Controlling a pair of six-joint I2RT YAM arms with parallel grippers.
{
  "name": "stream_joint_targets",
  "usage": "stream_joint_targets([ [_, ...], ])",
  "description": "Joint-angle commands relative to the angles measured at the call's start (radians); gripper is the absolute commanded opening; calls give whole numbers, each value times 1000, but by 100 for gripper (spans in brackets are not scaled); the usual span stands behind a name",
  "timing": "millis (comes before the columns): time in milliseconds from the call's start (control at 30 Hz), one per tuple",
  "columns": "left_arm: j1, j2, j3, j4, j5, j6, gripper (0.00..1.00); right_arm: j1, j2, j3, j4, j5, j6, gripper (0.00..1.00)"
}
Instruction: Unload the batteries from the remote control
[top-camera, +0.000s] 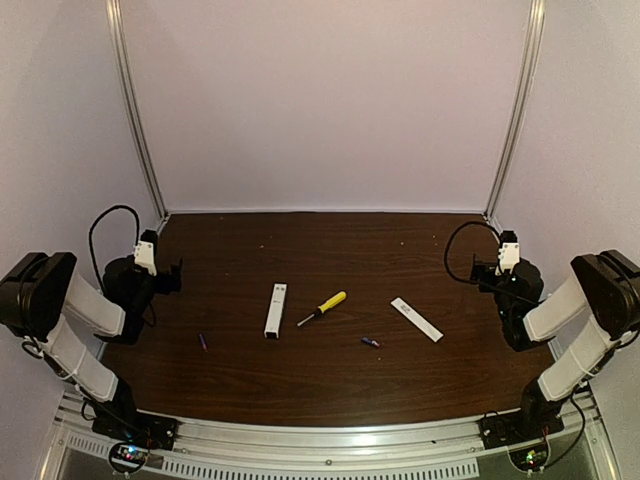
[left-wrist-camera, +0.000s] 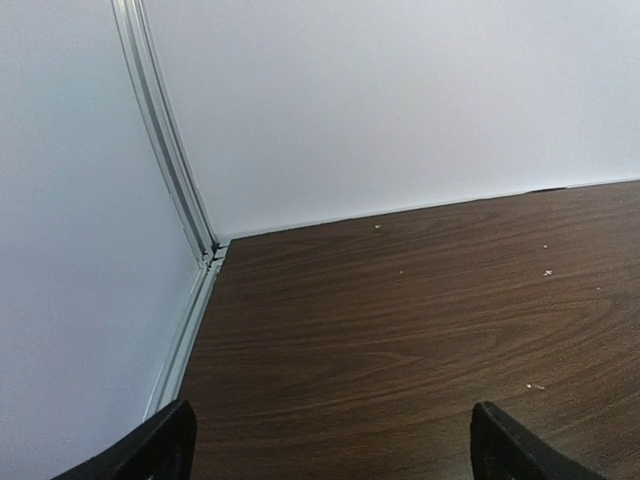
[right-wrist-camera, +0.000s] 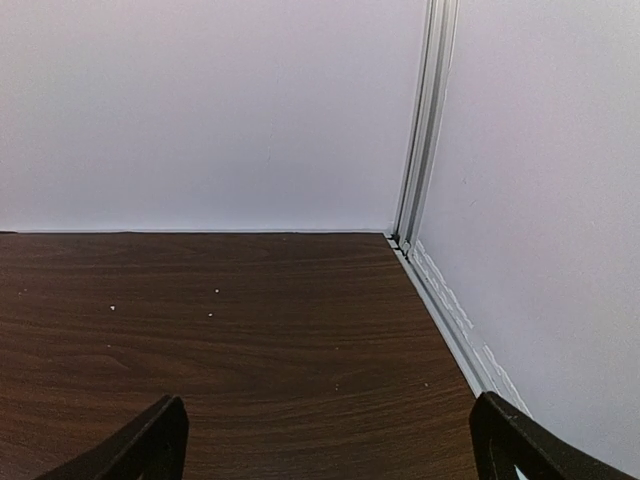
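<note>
Taking the far wall as 12 o'clock in the overhead view, the nearest item to me is a tiny purple-blue cylindrical battery (top-camera: 202, 341) lying loose on the dark brown wood-grain table (top-camera: 330, 385). It sits at about 5 o'clock from the left gripper (left-wrist-camera: 330, 450) and well apart from it. A second purple-blue battery (top-camera: 370, 342) lies at the same depth further right, at about 8 o'clock from the right gripper (right-wrist-camera: 330, 445) and also well apart. Just beyond and between the two, the slim white boxy plastic remote control (top-camera: 275, 310) lies flat, running near to far. The dark recess (top-camera: 271, 335) at its near end is too small in view for me to see into. It is roughly 4 o'clock from the left gripper and touches nothing. At the remote's 3 o'clock, close by but clear of it, lies a screwdriver with a yellow handle and a thin metal shaft (top-camera: 322, 309), handle pointing to 2 o'clock. Further right rests a thin flat white cover strip (top-camera: 416, 319), slanted, at 8 o'clock from the right gripper. Both claws hang above the table's side edges, beyond all these pieces. Each wrist view shows its black fingers spread wide with only bare wood between them, facing the white back wall (top-camera: 330, 100).
</note>
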Motion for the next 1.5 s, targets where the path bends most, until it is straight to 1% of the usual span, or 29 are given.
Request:
stream_joint_targets([
  [0, 9, 5, 0, 49, -8, -10, 97, -9, -3, 12, -9, 15, 10, 100],
  [1467, 8, 5, 0, 49, -6, -10, 97, -11, -4, 20, -24, 6, 13, 100],
])
